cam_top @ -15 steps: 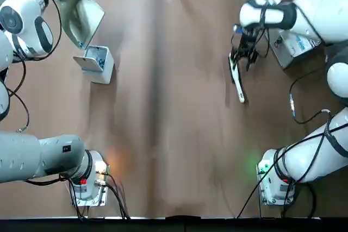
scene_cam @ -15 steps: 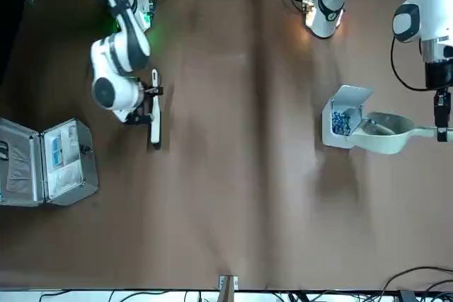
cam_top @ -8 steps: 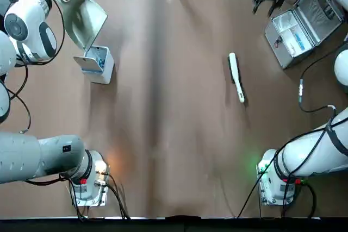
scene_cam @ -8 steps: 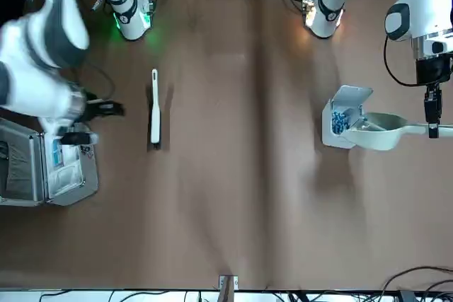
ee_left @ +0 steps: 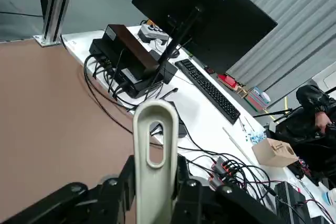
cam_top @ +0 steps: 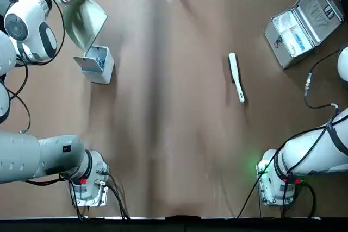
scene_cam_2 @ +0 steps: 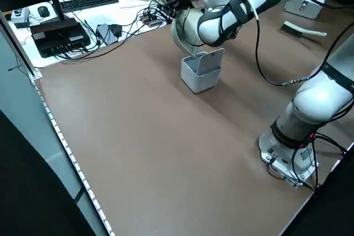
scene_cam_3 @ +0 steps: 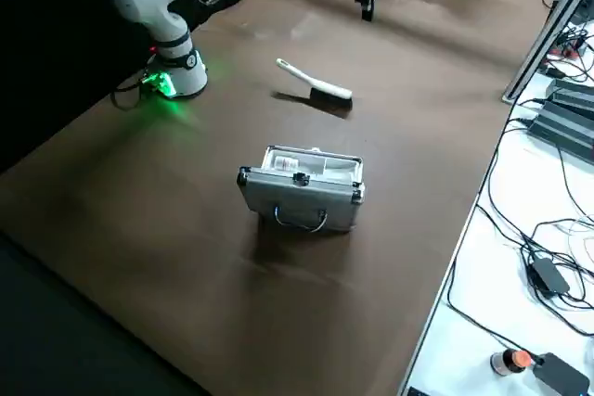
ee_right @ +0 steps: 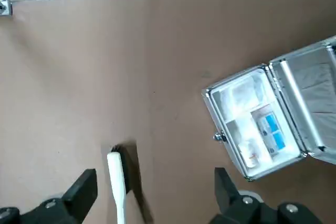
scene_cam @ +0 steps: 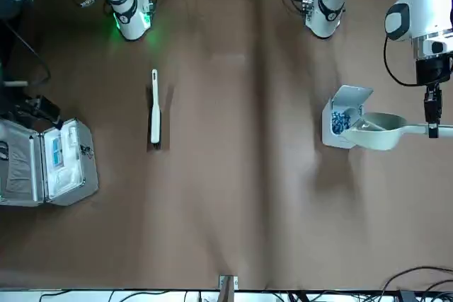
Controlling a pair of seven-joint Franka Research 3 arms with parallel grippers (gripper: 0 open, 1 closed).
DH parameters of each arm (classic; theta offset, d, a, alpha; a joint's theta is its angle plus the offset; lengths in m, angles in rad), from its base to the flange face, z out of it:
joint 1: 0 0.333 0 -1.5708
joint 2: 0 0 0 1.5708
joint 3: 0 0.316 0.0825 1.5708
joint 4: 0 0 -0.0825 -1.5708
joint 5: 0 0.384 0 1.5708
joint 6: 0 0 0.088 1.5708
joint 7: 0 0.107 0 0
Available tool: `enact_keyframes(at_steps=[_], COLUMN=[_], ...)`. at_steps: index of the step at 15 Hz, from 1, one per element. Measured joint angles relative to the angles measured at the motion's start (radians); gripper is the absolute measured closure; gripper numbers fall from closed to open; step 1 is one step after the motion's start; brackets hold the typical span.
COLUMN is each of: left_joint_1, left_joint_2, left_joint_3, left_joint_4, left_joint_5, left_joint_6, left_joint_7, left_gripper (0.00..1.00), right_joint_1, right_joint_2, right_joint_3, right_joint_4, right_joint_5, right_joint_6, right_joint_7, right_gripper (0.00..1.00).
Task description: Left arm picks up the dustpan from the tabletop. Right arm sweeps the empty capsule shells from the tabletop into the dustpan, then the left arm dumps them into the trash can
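Away from the brush (cam_top: 236, 77) went the right gripper (ee_right: 156, 195), now wide open near the metal case (ee_right: 257, 121). The left gripper (ee_left: 157, 195) pinches the dustpan (cam_top: 82, 21), tilted at the trash can (cam_top: 97, 64). "HUAWEI" is on the screen (ee_left: 205, 14).

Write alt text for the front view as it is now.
The left gripper holds the dustpan by its handle, its scoop tipped at the open trash can, where blue capsule shells lie. Across the brown tabletop are a white-handled brush and an open metal case, the right gripper near the case.
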Motion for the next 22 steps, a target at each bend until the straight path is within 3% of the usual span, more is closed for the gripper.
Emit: enact_keyframes(at_steps=[6,12,22], left_joint_1=[0.000,0.000,0.002], left_joint_2=[0.000,0.007,0.013], left_joint_3=[0.000,-0.010,-0.011], left_joint_4=[0.000,-0.002,0.002], left_joint_5=[0.000,0.000,0.000], left_joint_6=[0.003,0.006,0.007], left_joint_7=[0.028,0.033,0.047], left_gripper=[0.67,0.67,0.67], right_joint_1=[-0.013,-0.020,-0.024], right_joint_2=[-0.053,-0.174,-0.178], right_joint_3=[-0.009,-0.009,-0.010], right_joint_4=[0.048,-0.108,-0.109], right_joint_5=[-0.024,-0.024,-0.031], right_joint_6=[-0.105,-0.056,-0.017], right_joint_7=[-0.055,-0.067,-0.078], right_gripper=[0.01,0.01,0.01])
